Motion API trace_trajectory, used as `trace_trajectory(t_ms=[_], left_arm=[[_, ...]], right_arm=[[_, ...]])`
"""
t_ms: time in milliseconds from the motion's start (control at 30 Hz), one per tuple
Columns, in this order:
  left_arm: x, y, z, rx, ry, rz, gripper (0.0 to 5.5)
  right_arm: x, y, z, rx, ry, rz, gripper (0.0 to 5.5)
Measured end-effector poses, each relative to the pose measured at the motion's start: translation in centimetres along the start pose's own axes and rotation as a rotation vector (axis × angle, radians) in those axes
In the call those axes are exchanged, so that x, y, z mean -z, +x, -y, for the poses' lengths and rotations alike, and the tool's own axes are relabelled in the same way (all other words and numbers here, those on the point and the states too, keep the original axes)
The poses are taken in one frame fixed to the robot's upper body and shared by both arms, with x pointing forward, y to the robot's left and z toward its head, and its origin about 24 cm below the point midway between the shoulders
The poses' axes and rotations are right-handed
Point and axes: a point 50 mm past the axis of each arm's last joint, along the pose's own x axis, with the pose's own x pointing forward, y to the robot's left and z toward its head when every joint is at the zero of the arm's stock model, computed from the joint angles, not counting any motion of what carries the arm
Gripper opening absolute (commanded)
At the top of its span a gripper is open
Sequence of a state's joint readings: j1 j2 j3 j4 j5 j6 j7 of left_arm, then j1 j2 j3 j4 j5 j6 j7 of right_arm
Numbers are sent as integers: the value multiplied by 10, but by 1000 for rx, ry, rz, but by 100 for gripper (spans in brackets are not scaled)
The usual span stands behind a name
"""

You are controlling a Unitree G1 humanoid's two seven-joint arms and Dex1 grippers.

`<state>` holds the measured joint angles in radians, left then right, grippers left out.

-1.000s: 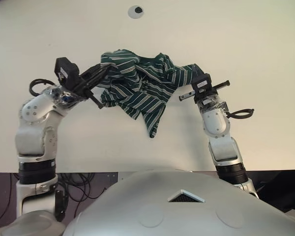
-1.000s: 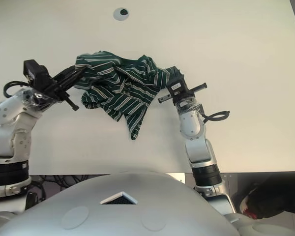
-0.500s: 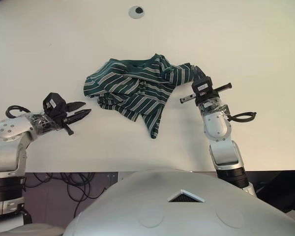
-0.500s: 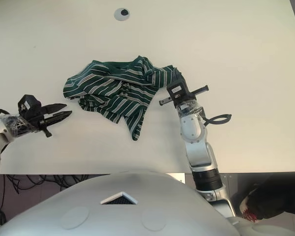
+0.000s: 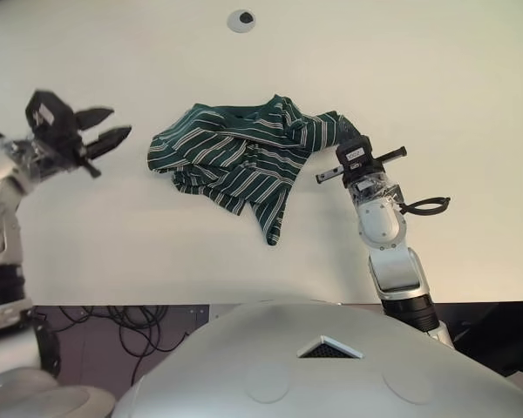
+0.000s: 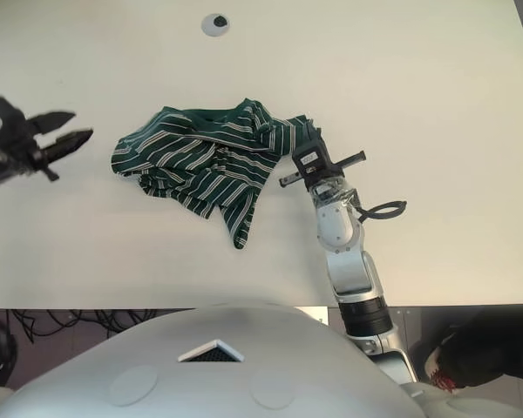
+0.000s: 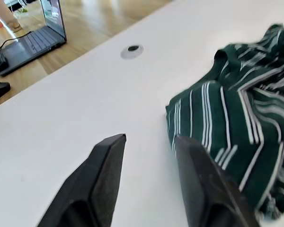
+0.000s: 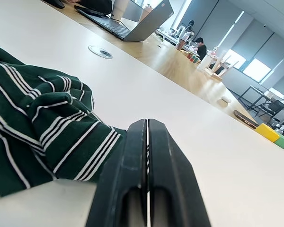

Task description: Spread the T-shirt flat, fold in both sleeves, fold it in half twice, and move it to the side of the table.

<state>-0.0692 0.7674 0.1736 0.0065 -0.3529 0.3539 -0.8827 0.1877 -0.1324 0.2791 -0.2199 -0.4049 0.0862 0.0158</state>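
The green, white-striped T-shirt (image 5: 244,161) lies crumpled in a heap at the middle of the white table (image 5: 453,78), with one pointed end trailing toward me. My left gripper (image 5: 105,126) hovers open and empty to the left of the shirt, a short gap from its left edge (image 7: 194,113). My right gripper (image 8: 147,124) is at the shirt's right end, its two fingers pressed together with the striped cloth (image 8: 47,132) close beside them.
A round grey cable port (image 5: 241,19) sits in the table at the far middle. An open laptop (image 7: 38,33) stands on a desk beyond the table's far edge. Bare tabletop lies left, right and in front of the shirt.
My left gripper let go of the shirt's left part, swung out left and low, then rose farther back. The shirt dropped onto the table. The right arm barely moved.
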Motion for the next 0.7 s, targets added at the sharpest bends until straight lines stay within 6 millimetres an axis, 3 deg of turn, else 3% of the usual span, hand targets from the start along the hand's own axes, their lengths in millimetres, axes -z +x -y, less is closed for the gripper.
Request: trace_trajectory(t_ms=[133,267,367,567,700], left_arm=[[10,35,28,100,-144,-64,184],[17,58,30,62,-161,-124,184],[17,63,29,62,-149,-146,184],[-3,78,26,78,-128,-111,184],[-3,89,25,87,-132,-140,184]], right_arm=[[-1,0,-2,-5,-22,2,0],[-1,-1,-4,-13,-29,4,0],[-2,-1,-6,-18,-30,5,0],[-2,-1,-8,-27,-30,7,0],[-2,-1,-8,-22,-30,6,0]])
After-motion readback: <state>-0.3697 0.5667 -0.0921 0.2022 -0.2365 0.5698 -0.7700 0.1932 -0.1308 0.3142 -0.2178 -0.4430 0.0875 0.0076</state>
